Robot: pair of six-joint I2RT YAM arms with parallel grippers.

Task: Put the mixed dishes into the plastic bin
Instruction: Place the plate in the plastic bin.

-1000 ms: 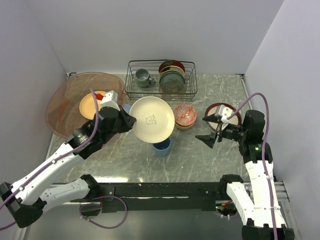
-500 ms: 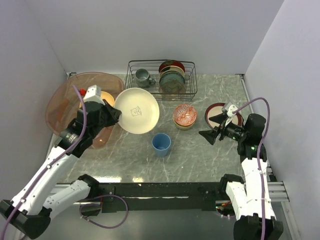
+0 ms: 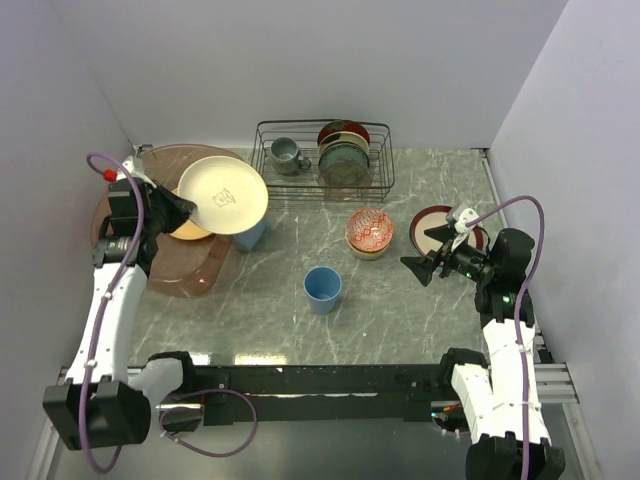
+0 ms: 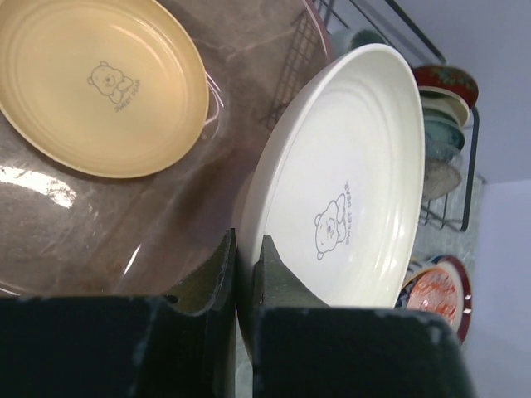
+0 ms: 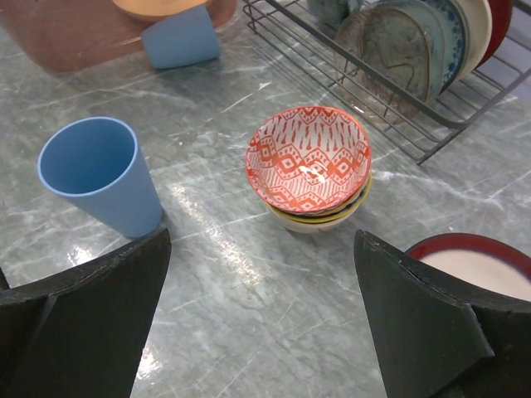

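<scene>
Left fingers point(image 4: 211, 278) are closed thin on the rim of the white plate point(image 4: 348, 191), one finger on each face. Seen from above, the pinch sits at the plate's 9 o'clock. The plate hangs tilted in the air over the 2 o'clock side of the bin point(image 3: 165, 290), and I can't tell whether it touches the rim. The bin is at 10 o'clock on the surface point(image 3: 400, 320), with a yellow plate point(image 4: 99, 83) lying flat inside. Right fingers point(image 5: 91, 315) are spread wide and hold nothing, raised at 3 o'clock, facing the bowls point(image 5: 311, 166). My read on handling: the white plate looks stiff, glossy and slick, and not heavy. A one-edge pinch leaves the whole disc hanging off the fingers, so it may swing or slip if I jerk. It could chip if dropped on the yellow plate, so I would release it low. Still out on the surface: the bowls are nested just past centre toward 2 o'clock, best taken by the wall over the rim, though the top one may lift off alone. The cup point(image 3: 322, 288), at 6 o'clock of centre, is upright, probably light and easy to tip, so I would clasp it across the wall. A second cup point(image 5: 178, 37) is just beside the bin's 4 o'clock rim, upright or tipped I can't tell. The red plate point(image 3: 430, 222) lies flat at 3 o'clock, and its rim is the only hold. The rack point(image 3: 320, 165) at 12 o'clock is not my concern.
</scene>
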